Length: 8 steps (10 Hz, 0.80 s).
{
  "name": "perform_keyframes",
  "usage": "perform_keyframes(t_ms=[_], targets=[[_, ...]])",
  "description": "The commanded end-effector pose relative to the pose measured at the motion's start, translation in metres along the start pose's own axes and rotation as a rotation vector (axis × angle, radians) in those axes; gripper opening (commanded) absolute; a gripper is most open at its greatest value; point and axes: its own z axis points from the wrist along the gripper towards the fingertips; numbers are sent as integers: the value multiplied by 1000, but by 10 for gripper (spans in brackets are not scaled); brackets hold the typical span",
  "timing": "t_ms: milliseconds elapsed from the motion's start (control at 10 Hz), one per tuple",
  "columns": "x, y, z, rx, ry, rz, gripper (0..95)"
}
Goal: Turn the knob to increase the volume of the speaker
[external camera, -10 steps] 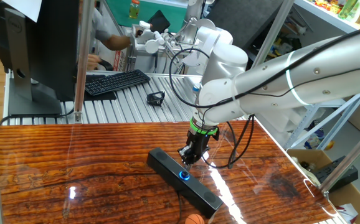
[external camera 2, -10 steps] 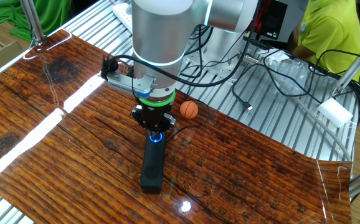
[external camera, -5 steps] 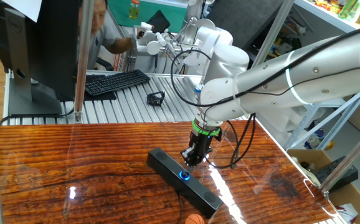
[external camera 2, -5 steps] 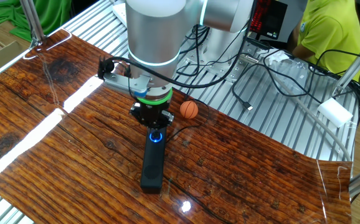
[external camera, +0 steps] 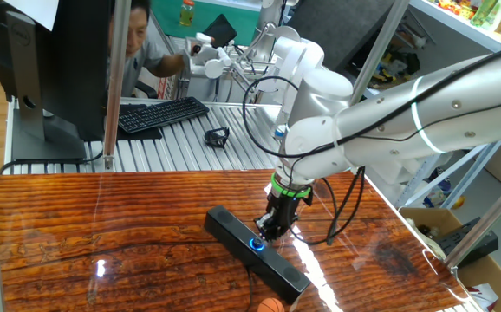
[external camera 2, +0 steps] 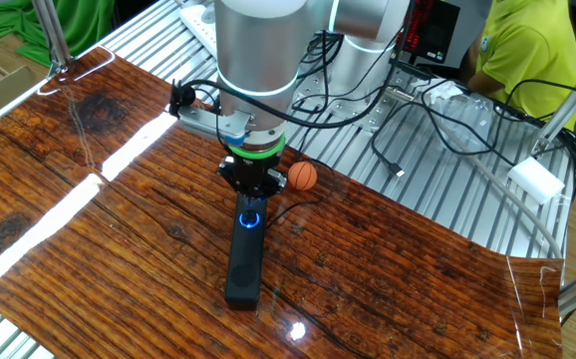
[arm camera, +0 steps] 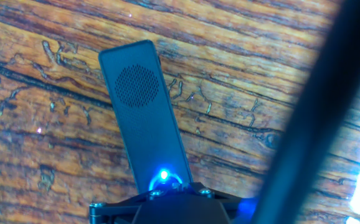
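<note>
While closed fingers of the hand (external camera: 270, 230) hang just above and beside the blue-lit knob (external camera: 257, 244), at the middle of the slim black speaker (external camera 2: 244, 261) lying on the wooden worktop (external camera 2: 89, 239): nothing held. Best done by opening, centring over the glowing ring, lowering until both pads flank the dial, pinching lightly, then rolling the wrist without dragging the bar sideways.

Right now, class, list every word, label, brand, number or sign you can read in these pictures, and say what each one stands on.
No text can be read in any view.
speaker: no brand or label shows; only the knob glows blue.
keyboard: key legends too small to read.
red display behind the arm: too blurred to read.
bottle: label too small to read.
</note>
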Motion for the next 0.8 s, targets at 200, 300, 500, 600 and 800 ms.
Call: perform_keyframes(t_ms=[200,300,500,600,800], targets=[[-2,6,-3,-1,6,11,0],[-4,5,-3,-1,9,9,0],[-8,5,-3,-1,12,6,0],[-8,5,-2,0,12,5,0],[-11,4,3,-1,10,7,0]])
